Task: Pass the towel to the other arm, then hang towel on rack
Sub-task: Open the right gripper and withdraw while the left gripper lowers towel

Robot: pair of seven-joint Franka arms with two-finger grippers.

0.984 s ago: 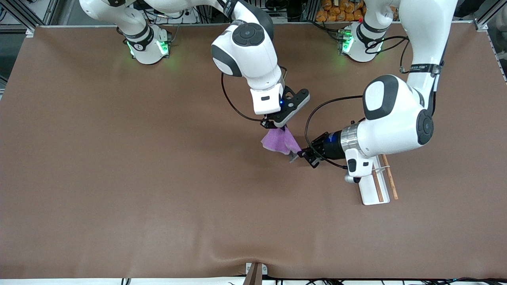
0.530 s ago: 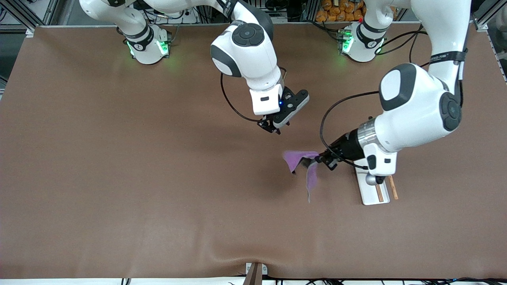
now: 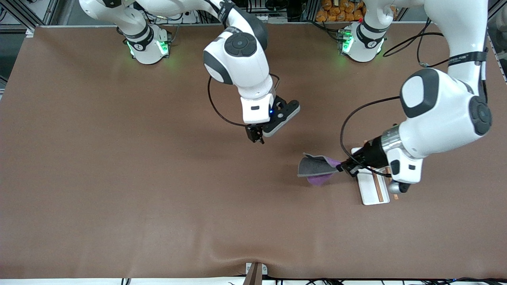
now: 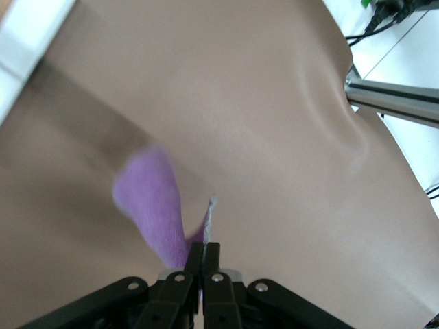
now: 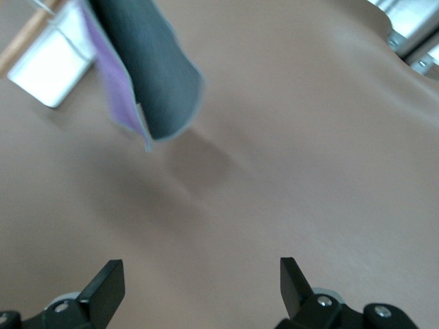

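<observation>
- Carried since earlier toward frame's right: towel (image 3: 317,169), pinched in left gripper (image 3: 344,168), beside rack (image 3: 372,190).
- Right gripper (image 3: 255,138): spread wide, empty, mid-frame, over table (image 3: 119,158).

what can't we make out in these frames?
- Rack: in the front view the left arm covers the end farther from the camera, so parts of both rods are hidden; the right wrist view cuts it off at the edge.
- Towel: the pinched edge sits between the left gripper fingers in the left wrist view and is blurred.
- Right gripper: the front view is too small to show its fingers; the right wrist view shows them spread, holding nothing.
</observation>
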